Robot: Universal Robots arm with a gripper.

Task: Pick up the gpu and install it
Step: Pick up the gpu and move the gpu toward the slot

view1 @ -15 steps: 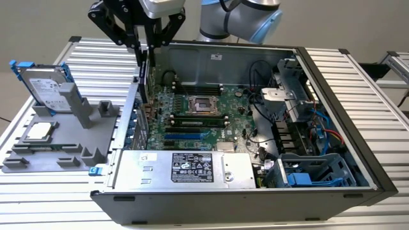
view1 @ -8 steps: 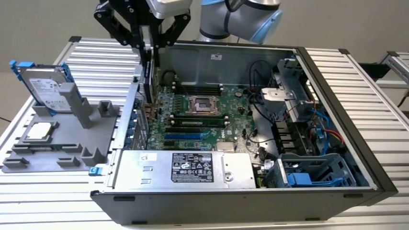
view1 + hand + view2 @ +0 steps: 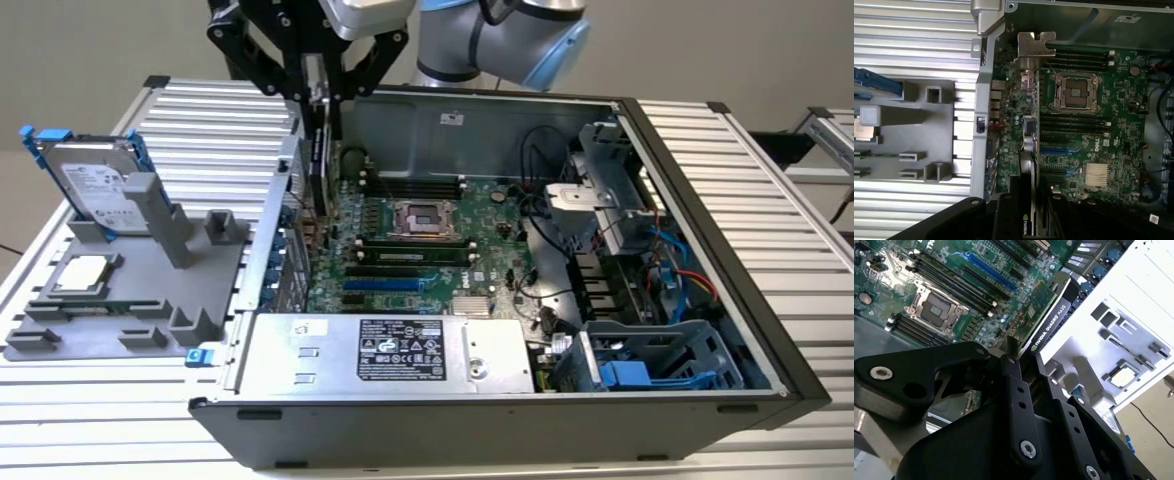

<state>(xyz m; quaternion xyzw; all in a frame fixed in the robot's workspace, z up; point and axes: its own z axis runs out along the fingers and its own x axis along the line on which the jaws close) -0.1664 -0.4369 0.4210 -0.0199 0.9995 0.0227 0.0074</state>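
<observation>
My gripper [image 3: 320,95] is shut on the gpu [image 3: 318,160], which hangs upright and edge-on inside the open computer case [image 3: 667,150], close to the rear wall at the exterior view's left. In the second wrist view the gpu [image 3: 1046,315] shows its green board and black edge beyond my black fingers [image 3: 1013,370], above the motherboard [image 3: 944,285]. The first wrist view shows the gpu [image 3: 1028,150] edge-on, its silver bracket [image 3: 1036,45] beside the rear wall, over the motherboard [image 3: 1089,125] and next to the blue slots [image 3: 1056,150]. I cannot tell if its lower edge touches a slot.
A grey fixture [image 3: 120,290] at the exterior view's left holds a hard drive [image 3: 100,185] with blue tabs and a square chip [image 3: 83,275]. In the case are the power supply [image 3: 387,350], the processor socket [image 3: 424,215], memory sticks [image 3: 414,255], cables [image 3: 667,270] and a drive cage [image 3: 654,360].
</observation>
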